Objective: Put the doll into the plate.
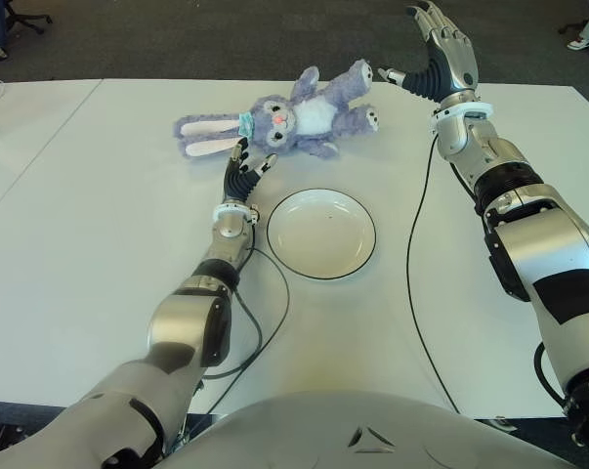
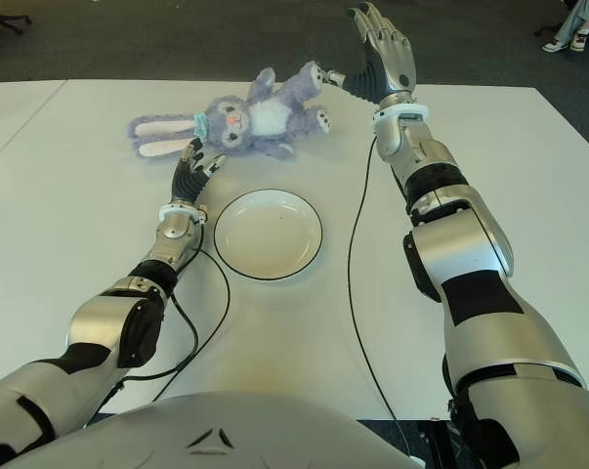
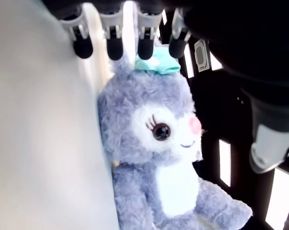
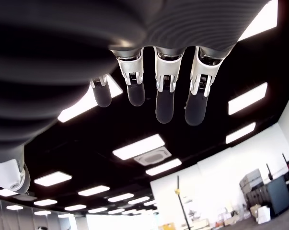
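Looking down at your white table (image 1: 99, 254), this is what the cameras showed you.

Doll: a lilac plush rabbit (image 1: 294, 117) lay on its back near the far edge of the table, long ears pointing to your robot's left, legs toward its right, with a mint bow (image 3: 157, 65) at the base of the ears. It was outside the plate, on the bare table beyond the rim.

Plate: the white plate (image 1: 274, 239) with a dark rim sat on the table, nearer the robot than the doll and just to the right of the left forearm.

Left hand: your left hand (image 1: 248, 164) was stretched forward over the table, fingertips up against the rabbit's head below the bow. In the left wrist view its fingers (image 3: 115, 47) hung straight and apart above the doll's head, open and holding nothing.

Right hand: your right hand (image 1: 441, 54) was raised off the table past the doll's feet, on the doll's right side, palm turned away from you. Its fingers (image 4: 164, 108) were extended and separate, holding nothing; you could see only ceiling lights behind them.

Cables: a black cable (image 1: 416, 254) trailed across the table along each arm.
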Motion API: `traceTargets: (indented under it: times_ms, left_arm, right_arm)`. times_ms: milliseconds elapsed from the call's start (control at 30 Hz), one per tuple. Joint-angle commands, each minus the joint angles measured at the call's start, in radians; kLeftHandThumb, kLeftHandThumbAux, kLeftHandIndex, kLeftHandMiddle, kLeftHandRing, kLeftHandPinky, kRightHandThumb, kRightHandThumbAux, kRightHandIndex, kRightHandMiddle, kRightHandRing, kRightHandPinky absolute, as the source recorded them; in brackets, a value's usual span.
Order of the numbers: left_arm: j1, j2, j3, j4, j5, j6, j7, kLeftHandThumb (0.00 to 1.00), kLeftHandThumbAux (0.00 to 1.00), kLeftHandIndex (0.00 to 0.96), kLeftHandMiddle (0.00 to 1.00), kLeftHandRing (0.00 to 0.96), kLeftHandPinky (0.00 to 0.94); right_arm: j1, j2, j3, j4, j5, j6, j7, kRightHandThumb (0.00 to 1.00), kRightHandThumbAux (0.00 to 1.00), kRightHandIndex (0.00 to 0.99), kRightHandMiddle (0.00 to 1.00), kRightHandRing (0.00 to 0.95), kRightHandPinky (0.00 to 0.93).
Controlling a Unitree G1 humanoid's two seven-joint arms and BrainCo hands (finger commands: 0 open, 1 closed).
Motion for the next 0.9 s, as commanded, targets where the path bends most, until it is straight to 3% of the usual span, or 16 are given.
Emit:
traceTargets:
  times_ms: [33, 133, 233, 333, 467, 567, 900]
  left_arm:
    - [0.193, -0.053, -0.034, 0.14, 0.037, 0.146, 0.029, 0.0, 0.536, 0.056, 0.065, 0.055, 0.044]
    - [0.162, -0.047, -0.048, 0.139, 0.055, 0.16, 0.037, 0.0, 0.52, 0.042, 0.063, 0.051, 0.034]
    - [0.033, -0.014, 0.005, 0.135, 0.004, 0.219, 0.011, 0.0, 0.554, 0.009, 0.047, 0.046, 0.057]
    - [-0.042, 0.003, 0.037, 0.136, -0.019, 0.241, 0.011, 0.016, 0.563, 0.0, 0.021, 0.033, 0.046]
    - [-0.073, 0.035, 0.037, 0.139, -0.007, 0.233, 0.011, 0.062, 0.537, 0.0, 0.001, 0.015, 0.028]
    - [-0.103, 0.065, 0.025, 0.139, 0.013, 0.218, -0.008, 0.118, 0.52, 0.0, 0.0, 0.0, 0.004]
    - [-0.149, 0.103, -0.017, 0.141, 0.06, 0.22, -0.008, 0.182, 0.504, 0.0, 0.0, 0.0, 0.0]
  right_arm:
    - [-0.028, -0.003, -0.004, 0.022, -0.007, 0.022, -0.005, 0.27, 0.472, 0.08, 0.068, 0.11, 0.167]
    - [-0.035, -0.001, -0.006, 0.026, -0.002, 0.028, 0.014, 0.264, 0.472, 0.077, 0.062, 0.101, 0.157]
    - [-0.018, 0.027, -0.015, 0.038, 0.017, 0.032, 0.05, 0.251, 0.477, 0.07, 0.058, 0.094, 0.147]
    - [0.004, 0.058, -0.02, 0.052, 0.03, 0.042, 0.075, 0.245, 0.481, 0.062, 0.062, 0.099, 0.159]
    - [0.032, 0.097, -0.029, 0.067, 0.044, 0.054, 0.106, 0.238, 0.488, 0.051, 0.069, 0.111, 0.176]
    - [0.051, 0.122, -0.05, 0.08, 0.065, 0.066, 0.151, 0.219, 0.483, 0.037, 0.064, 0.101, 0.138]
    - [0.083, 0.144, -0.09, 0.093, 0.099, 0.101, 0.223, 0.166, 0.452, 0.019, 0.031, 0.058, 0.095]
